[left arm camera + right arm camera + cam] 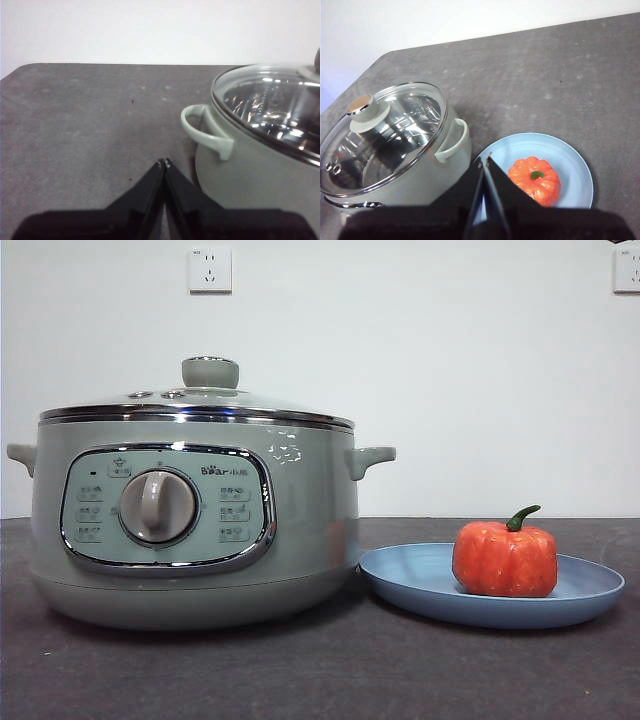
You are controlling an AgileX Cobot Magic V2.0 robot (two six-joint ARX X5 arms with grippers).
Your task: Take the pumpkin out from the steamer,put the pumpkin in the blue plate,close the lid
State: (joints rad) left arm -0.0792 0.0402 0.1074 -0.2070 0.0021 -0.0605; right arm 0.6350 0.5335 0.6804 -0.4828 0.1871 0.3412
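On the dark grey surface (320, 680), the steamer (190, 530) is the largest thing, and everything else sits relative to it. Its glass lid (200, 405) rests level on the chrome rim, green knob up, so the pot looks already closed. Just beside the steamer, on the side of its far handle from the left arm, lies the blue plate (590, 595), its rim near the pot's base but apparently not touching. The pumpkin (505, 558) stands upright on that plate, stem (522, 517) curving upward.

By my judgement no step remains.

The right pincer (484, 159) hangs above the gap between steamer and plate, nearer the pumpkin, jaws pressed together and gripping nothing. The left pincer (163, 162) hovers beside the steamer's other handle (202, 127), likewise closed and empty.
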